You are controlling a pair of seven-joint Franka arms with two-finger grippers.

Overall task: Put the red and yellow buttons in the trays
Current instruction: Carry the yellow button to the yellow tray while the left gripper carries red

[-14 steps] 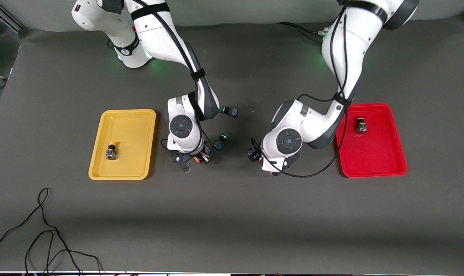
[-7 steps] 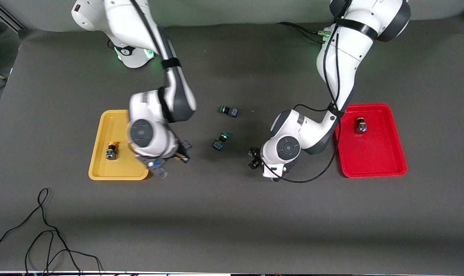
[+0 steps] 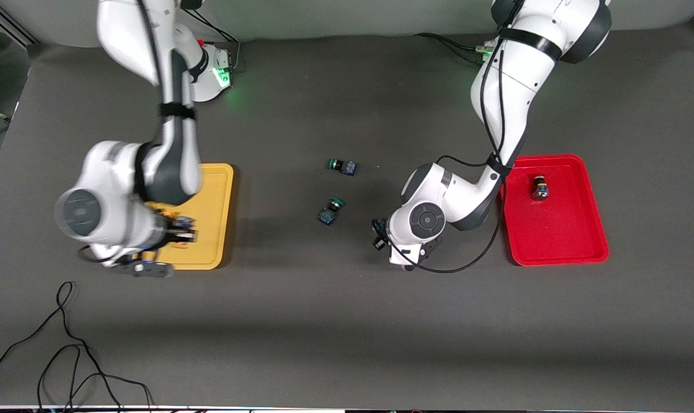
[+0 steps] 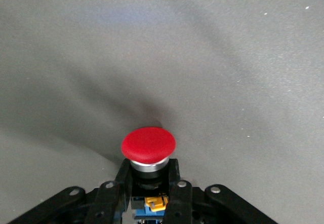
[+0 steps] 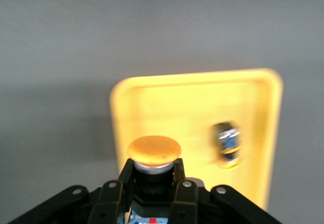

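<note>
My right gripper is shut on a yellow-capped button and holds it over the yellow tray, above the tray's edge nearer the front camera. A second yellow button lies in that tray; my right arm mostly hides it in the front view. My left gripper is shut on a red-capped button low over the bare mat in the middle of the table, beside the red tray. A red button lies in the red tray.
Two green-capped buttons lie on the mat between the trays, one farther from the front camera, the other nearer. A black cable loops on the mat near the front edge at the right arm's end.
My right arm has swung from the middle of the table to over the yellow tray, carrying the yellow button. My left gripper has shifted only slightly and has now closed on the red button.
</note>
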